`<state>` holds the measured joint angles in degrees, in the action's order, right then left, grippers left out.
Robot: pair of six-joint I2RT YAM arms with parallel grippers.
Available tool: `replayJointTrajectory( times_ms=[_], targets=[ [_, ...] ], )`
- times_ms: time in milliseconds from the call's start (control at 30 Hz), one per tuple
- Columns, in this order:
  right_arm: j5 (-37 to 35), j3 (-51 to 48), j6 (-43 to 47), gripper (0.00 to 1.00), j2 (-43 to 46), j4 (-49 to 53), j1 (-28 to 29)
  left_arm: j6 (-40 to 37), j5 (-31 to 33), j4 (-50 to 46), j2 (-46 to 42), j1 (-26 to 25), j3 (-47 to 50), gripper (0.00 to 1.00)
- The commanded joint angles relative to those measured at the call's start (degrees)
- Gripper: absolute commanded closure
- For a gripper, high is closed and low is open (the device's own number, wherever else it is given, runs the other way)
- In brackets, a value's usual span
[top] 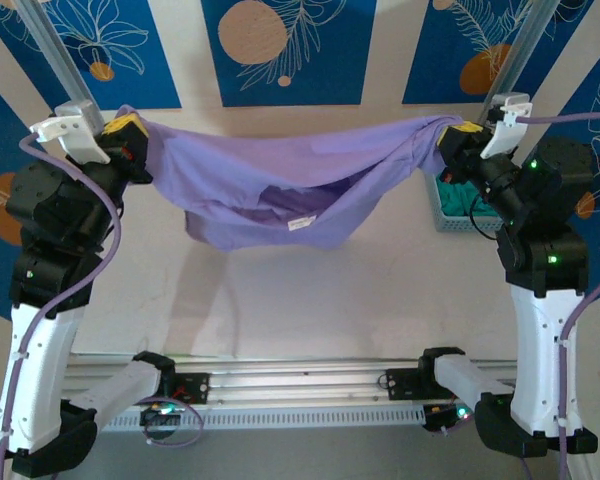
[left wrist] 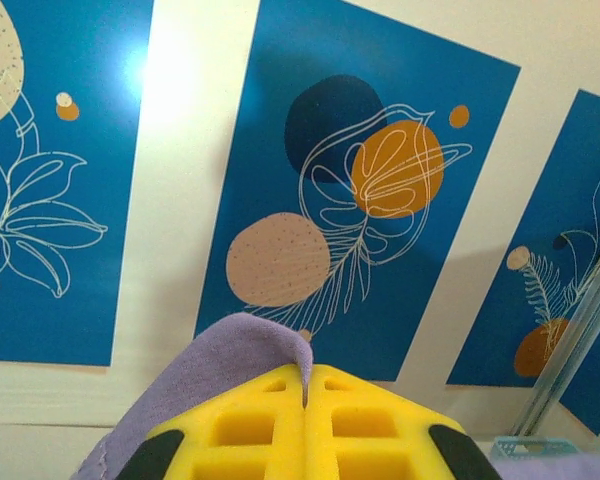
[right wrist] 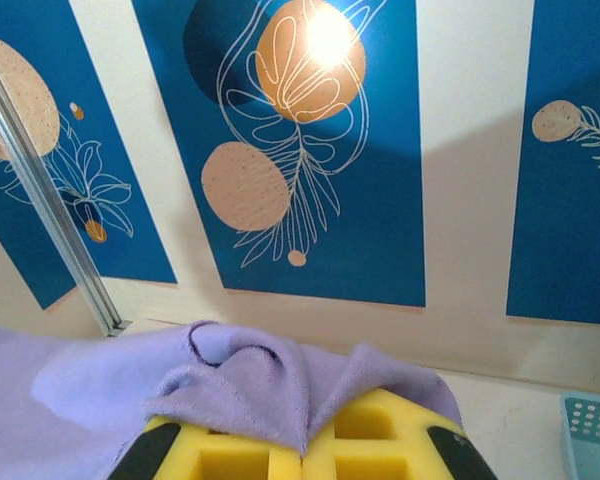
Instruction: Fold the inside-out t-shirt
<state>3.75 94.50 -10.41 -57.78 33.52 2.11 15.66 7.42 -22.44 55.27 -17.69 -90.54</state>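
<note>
Lavender t-shirt (top: 265,170) stretches left-right (sagging mid-span), clamped in left pincer (top: 129,126) and right pincer (top: 466,128).

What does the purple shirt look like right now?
The lavender t-shirt is soft, thin-looking cloth, hanging stretched between two claws. The left claw pinches one end, the right claw the other, both shut on bunched fabric. Its middle sags in folds toward the table, and a small white tag shows near the bottom.

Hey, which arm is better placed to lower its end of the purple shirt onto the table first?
Probably left: the left gripper grips the t-shirt above bare table, while the right gripper holds it beside the basket.
</note>
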Motion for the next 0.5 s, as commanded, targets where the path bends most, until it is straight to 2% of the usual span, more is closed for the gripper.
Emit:
replayJointTrajectory(
  times_ms=[0,100,300,400,467],
  targets=[
    [0.7,2.16,1.44,1.0,2.63,1.04,-0.44,-1.0,-2.75,-2.65,-1.28,0.02,-3.04,1.0],
    [-0.92,2.62,2.31,1.0,5.4,2.11,-0.44,0.16,-4.93,-3.21,-3.86,-0.02,-3.09,1.0],
    [-3.57,2.51,2.56,1.0,9.71,2.97,-0.39,1.47,-4.5,-1.78,-9.78,0.02,0.04,1.0],
    [-2.65,1.45,1.86,1.0,8.14,0.84,-0.38,0.79,-1.16,-0.64,-7.67,0.03,2.24,1.0],
    [-2.25,1.39,1.66,1.0,4.6,-0.46,-0.36,-0.91,2.75,-0.2,-2.83,0.03,2.69,1.0]
  ],
)
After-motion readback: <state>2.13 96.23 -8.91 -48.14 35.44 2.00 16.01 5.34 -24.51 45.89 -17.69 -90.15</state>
